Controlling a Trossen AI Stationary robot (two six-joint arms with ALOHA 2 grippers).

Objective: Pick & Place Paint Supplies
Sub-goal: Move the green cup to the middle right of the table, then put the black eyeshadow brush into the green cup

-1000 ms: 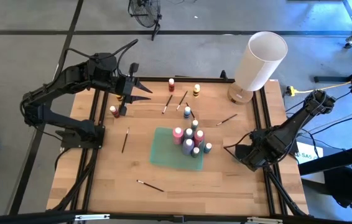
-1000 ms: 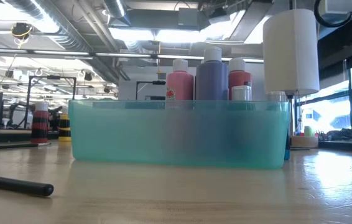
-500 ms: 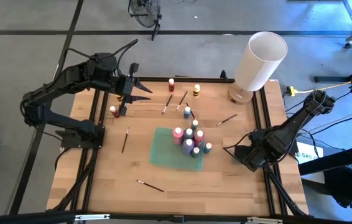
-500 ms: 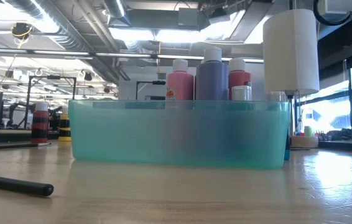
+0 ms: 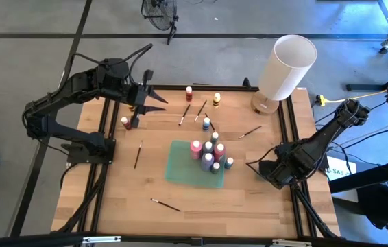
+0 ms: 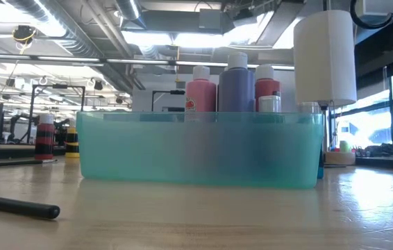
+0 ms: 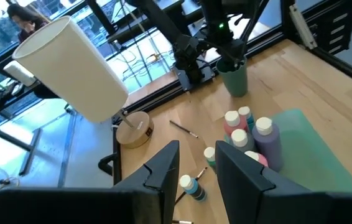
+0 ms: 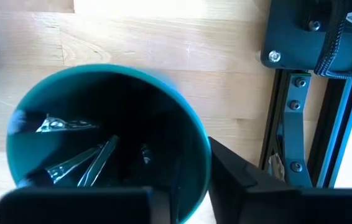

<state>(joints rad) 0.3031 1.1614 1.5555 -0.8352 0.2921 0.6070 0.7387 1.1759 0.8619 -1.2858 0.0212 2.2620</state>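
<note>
Nothing much has moved since a moment ago: both arms sit in the same spots, and the bottles and brushes lie where they were.

On the right edge of the counter (image 5: 125, 199), the right gripper (image 8: 182, 186) hangs over a teal cup (image 8: 194, 143). A few thin brushes (image 8: 95, 162) stand inside the cup. The jaws are a little apart, with the cup's rim showing between them, and I see nothing held in them.

Over the far left part of the counter, the left gripper (image 5: 154, 104) waits. Its jaws are apart and empty.

A teal tray (image 5: 180, 168) sits in the middle of the counter. A bunch of paint bottles (image 5: 208, 154) stands at its right end. From low down I see a pink bottle (image 6: 200, 90), a purple bottle (image 6: 237, 83) and a red bottle (image 6: 266, 87) poking up over the wall.

More bottles are out on the wood behind the tray: a red one (image 5: 189, 92), a yellow one (image 5: 216, 101) and a blue one (image 5: 206, 123). Another small bottle (image 5: 125, 123) stands near the left gripper.

Loose brushes lie around the tray: one to the left (image 5: 138, 154), one near the front (image 5: 165, 204) and one to the right (image 5: 250, 132).

A big white cylinder (image 5: 286, 65) stands at the far right corner.
</note>
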